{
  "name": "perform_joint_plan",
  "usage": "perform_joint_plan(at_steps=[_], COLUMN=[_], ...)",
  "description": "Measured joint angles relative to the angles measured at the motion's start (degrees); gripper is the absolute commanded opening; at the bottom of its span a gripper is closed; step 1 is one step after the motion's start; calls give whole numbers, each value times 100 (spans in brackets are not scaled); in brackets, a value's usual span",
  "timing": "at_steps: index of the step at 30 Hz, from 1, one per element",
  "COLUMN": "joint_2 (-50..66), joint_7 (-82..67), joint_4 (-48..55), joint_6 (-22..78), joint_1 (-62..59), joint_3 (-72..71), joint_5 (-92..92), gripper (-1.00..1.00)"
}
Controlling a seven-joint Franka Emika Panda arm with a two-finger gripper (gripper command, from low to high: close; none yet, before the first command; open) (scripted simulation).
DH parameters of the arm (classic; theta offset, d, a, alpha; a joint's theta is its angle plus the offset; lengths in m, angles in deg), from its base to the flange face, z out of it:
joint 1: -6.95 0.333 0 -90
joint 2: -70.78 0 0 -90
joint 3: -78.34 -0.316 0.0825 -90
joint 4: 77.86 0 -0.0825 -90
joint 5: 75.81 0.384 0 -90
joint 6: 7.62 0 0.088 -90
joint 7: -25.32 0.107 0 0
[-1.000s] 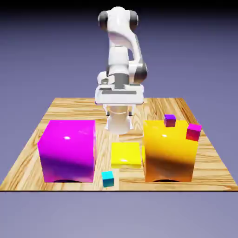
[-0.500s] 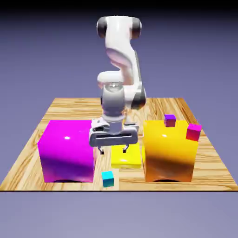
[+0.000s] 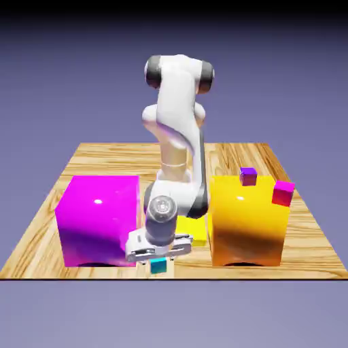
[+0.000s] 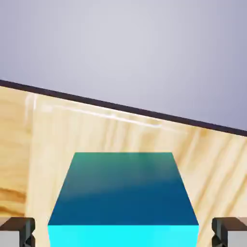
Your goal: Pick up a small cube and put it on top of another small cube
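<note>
The tiny cyan cube rests on the wooden table near its front edge, between the big magenta and orange blocks. My gripper has come down over it, fingers on either side. In the hand view the cyan cube fills the lower middle, with one fingertip to its left and the other at the right corner, both standing clear of its sides. The gripper is open. A tiny purple cube and a tiny magenta-pink cube sit on the orange block.
A big magenta block stands at the exterior view's left and a big orange block at its right. A flat yellow block lies behind the arm. The table's front edge runs close beyond the cyan cube.
The arm swung forward and down from above the yellow block to the table's front edge. The open gripper now straddles the cyan cube, which has not moved.
</note>
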Motion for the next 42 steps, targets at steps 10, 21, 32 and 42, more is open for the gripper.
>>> perform_joint_plan(at_steps=[10, 21, 32, 42], joint_2=[-1283, -2232, -2262, -2191], joint_7=[357, -14, -1690, -2212], joint_4=[310, 869, 1891, 1410], joint_6=[1495, 2815, 3748, 3162], joint_1=[687, 1542, 1619, 1449], joint_3=[420, -211, -2495, -3261], joint_5=[1144, 1624, -1010, -2160], gripper=[-100, -100, -100, -100])
